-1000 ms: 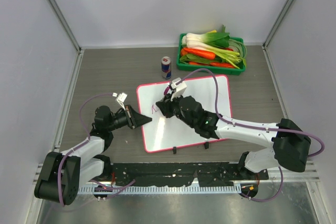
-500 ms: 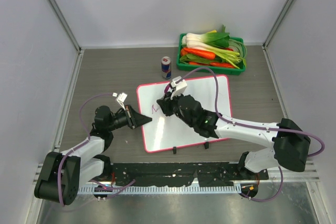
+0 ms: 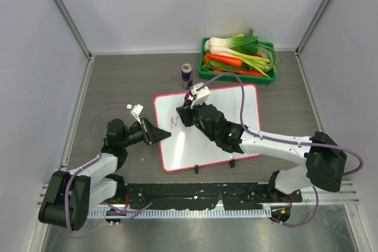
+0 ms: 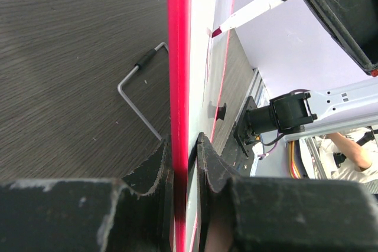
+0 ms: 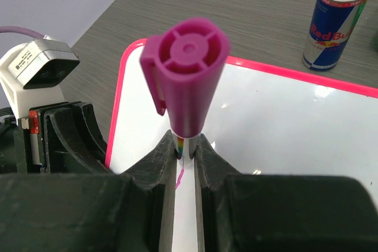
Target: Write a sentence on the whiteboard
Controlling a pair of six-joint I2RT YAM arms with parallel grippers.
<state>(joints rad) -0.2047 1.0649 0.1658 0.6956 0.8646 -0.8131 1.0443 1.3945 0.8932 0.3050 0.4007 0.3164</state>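
We found the whiteboard (image 3: 224, 101) near the middle of the worktop (image 3: 118, 81), with its two black feet at the near edge. The left end effector (image 3: 168, 136) was closed on the board's left frame; the left wrist view showed the pink-red edge clamped between both fingers (image 4: 162, 163). The right end effector (image 3: 184, 113) was over the board's upper left area and gripped a magenta marker (image 5: 189, 75), cap end toward the wrist camera and tip down at the white surface. Of the sentence (image 3: 174, 122), we could see only a pink letter N just beside the marker tip. A can (image 3: 186, 75) stood just beyond the board's far edge, with a green crate (image 3: 202, 70) of vegetables to its right.
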